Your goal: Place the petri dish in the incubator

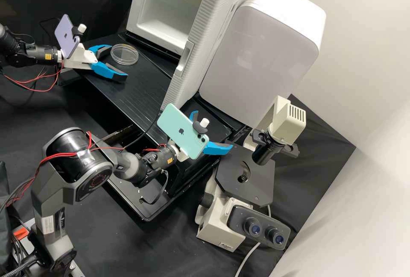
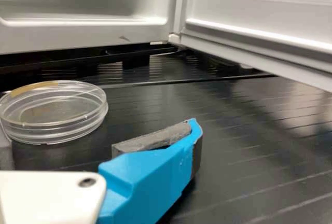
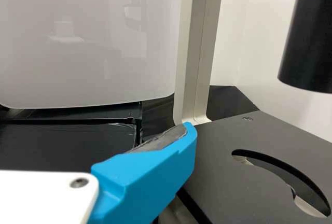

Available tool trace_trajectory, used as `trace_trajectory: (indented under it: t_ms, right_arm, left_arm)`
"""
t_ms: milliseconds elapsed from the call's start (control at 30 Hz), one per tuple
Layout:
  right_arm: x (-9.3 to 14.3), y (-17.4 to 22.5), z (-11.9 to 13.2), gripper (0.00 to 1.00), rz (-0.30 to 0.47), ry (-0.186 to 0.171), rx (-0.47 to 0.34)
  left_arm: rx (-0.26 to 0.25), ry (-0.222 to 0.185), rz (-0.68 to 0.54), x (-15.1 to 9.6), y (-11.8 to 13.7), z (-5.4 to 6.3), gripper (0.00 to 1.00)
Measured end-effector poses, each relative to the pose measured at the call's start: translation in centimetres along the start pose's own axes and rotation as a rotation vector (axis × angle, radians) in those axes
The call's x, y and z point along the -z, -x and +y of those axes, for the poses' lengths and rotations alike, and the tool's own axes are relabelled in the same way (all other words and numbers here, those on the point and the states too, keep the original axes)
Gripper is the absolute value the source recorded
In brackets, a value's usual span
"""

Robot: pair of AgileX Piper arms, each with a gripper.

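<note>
Dish: a clear, lidded petri dish [image 1: 124,54] lies flat on the black bench [image 1: 145,93], just in front of the open incubator [image 1: 166,3] and outside its chamber; nothing touches it
Left claw: the left gripper [image 1: 117,63] is low over the bench, just beside the dish, with its two blue fingers spread apart and empty; in the left wrist view one finger [image 2: 155,167] is near the dish rim but apart from it
Right claw: the right gripper [image 1: 215,136] hangs over the bench's end, beside the black stage [image 3: 249,151] of a microscope [image 1: 239,217], well apart from the dish, with its fingers apart and holding nothing
Step in hand (judged): the left arm's approach and grasp; the dish is not yet lifted
Doing it well: put one finger on each side of the rim, low enough to catch base and lid together; close gently, as thin plastic is likely to slip or flex; keep the dish level so the lid stays seated; raise it only enough to clear the chamber sill, then carry it straight in past the open door [image 1: 205,33]
Facing: lid upward, base on the bench
Long axis: none in plan, the dish being round; its short axis stands upright, so any diameter serves for the grip
</note>
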Motion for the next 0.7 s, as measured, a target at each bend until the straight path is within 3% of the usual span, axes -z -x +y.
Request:
trace_trajectory:
  t_ms: [700]
  right_arm:
    - [0.0,0.0,0.0,1.0,0.0,0.0,0.0]
  left_arm:
    - [-0.073,-0.033,0.085,1.3,-2.9,2.4,1.0]
